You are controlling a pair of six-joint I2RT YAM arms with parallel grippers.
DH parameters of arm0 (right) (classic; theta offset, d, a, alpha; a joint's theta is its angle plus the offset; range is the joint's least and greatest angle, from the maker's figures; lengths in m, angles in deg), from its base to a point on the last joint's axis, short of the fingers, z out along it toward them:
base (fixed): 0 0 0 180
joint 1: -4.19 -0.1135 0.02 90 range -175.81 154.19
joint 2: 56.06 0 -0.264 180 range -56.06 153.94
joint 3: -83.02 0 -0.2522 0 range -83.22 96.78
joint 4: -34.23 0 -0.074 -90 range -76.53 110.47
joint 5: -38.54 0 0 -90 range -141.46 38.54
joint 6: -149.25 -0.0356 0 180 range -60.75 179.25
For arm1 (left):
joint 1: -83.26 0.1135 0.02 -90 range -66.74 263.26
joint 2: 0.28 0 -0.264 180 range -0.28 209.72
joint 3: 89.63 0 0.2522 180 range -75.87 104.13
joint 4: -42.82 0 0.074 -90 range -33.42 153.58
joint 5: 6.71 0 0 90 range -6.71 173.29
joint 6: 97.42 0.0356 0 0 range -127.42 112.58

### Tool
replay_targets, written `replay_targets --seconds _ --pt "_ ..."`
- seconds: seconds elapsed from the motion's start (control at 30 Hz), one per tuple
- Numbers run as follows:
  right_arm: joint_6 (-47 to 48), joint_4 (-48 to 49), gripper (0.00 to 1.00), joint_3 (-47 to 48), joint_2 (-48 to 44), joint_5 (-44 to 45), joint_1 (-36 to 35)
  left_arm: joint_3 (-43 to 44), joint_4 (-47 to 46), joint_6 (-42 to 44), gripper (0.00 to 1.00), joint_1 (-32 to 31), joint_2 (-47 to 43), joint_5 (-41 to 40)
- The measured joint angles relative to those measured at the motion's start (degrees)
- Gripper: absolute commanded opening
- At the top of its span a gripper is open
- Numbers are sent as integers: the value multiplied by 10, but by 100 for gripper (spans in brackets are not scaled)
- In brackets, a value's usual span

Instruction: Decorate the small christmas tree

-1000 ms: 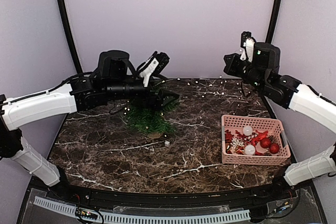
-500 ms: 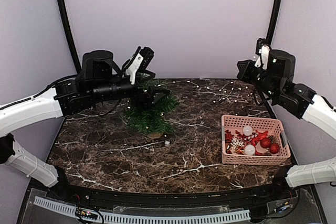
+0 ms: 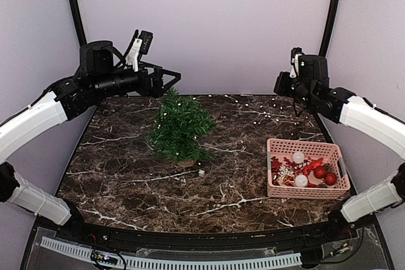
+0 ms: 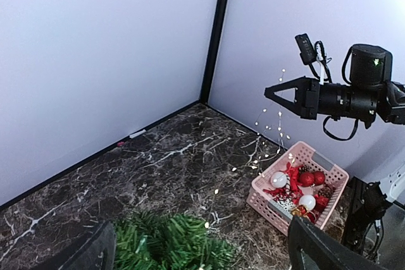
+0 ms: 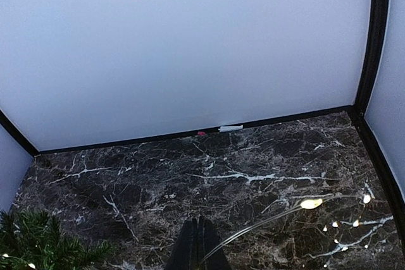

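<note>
Presently catalogued: tabletop tree-trimming lot, six items.
Dark marble table (image 3: 126, 181), white-veined. Small christmas tree (image 3: 180, 124), upright on the table, left of centre, tiny lit points among its branches. Pink basket (image 3: 307, 192), near the right edge, well apart from the tree, filled with red and white baubles (image 3: 299, 157). Left gripper (image 3: 171, 84), raised above and behind the tree, jaws at full spread, nothing between them, touching nothing. Right gripper (image 4: 267, 91), raised over the far right corner, jaws pressed together on the light string (image 5: 309, 203). Thin wire with glowing beads, trailing down from those tips onto the back of the table.
</note>
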Motion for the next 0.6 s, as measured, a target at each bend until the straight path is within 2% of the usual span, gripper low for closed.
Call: replay_targets --seconds 0.13,0.2,0.23,0.3,0.53,0.6 --pt "18 5 0 48 64 -7 6 0 0 -10 83 22 4 16" --pt "23 9 0 62 85 -12 9 0 0 -8 71 22 7 31" --pt "24 10 0 67 93 -15 10 0 0 -5 62 22 8 38" --pt "24 14 0 70 101 -22 10 -1 5 -1 53 22 9 45" --pt "25 16 0 70 99 -29 10 -30 73 23 51 22 9 44" --pt "26 16 0 70 95 -29 10 -36 105 24 46 22 9 43"
